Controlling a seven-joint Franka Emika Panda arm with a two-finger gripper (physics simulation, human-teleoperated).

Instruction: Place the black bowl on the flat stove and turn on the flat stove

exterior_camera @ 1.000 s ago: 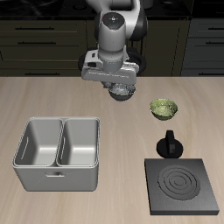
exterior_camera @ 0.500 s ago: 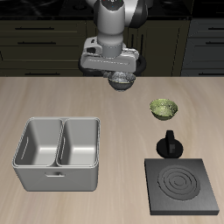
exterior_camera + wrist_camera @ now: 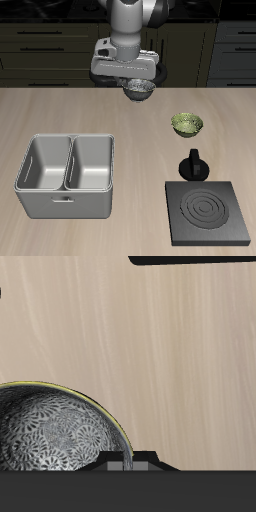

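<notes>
Item: small round black bowl [image 3: 139, 93] with speckled grey-white interior, pinched by its rim in the end effector [image 3: 134, 86], held clear above the pale wood bench [image 3: 60, 115] near its back edge.

Item: flat black square stove [image 3: 208, 212] with concentric burner rings, at about five o'clock from the bowl, well apart; black knob [image 3: 194, 164] just behind it.

Progress, as judged: bowl lifted; carrying, setting down and switching on remain.

Markings: no brand, label or writing legible anywhere.
</notes>
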